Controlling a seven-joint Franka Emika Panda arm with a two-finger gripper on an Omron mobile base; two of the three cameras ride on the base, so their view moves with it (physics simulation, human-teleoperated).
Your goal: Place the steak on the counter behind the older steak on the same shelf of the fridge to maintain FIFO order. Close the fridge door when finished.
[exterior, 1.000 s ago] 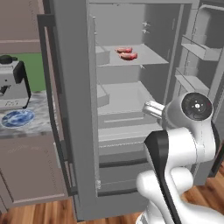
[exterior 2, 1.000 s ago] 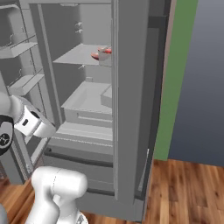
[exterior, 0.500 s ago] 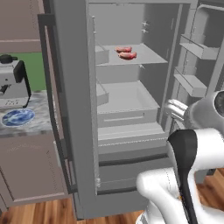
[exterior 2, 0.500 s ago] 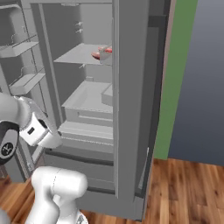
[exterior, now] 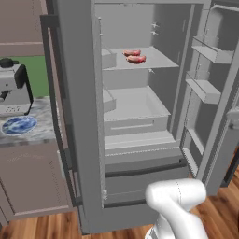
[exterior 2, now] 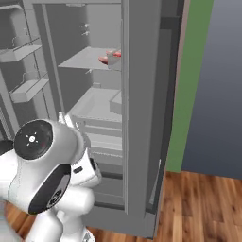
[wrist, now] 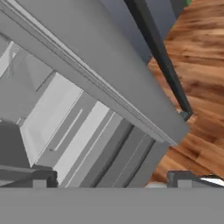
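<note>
Fridge is plain grey all over with dark handles. Two steaks on the light-grey shelf: paler pink steak, redder older steak. Marbled grey-white counter, blue patterned plate at 9 o'clock.

Inside the tall grey French-door fridge, two raw steaks lie on the thin flat upper shelf, one directly behind the other. The marbled stone counter stands left of the fridge.

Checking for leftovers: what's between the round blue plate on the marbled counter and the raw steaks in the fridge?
Left base view: the grey fridge door with its long dark handle stands between blue plate and steaks.
</note>
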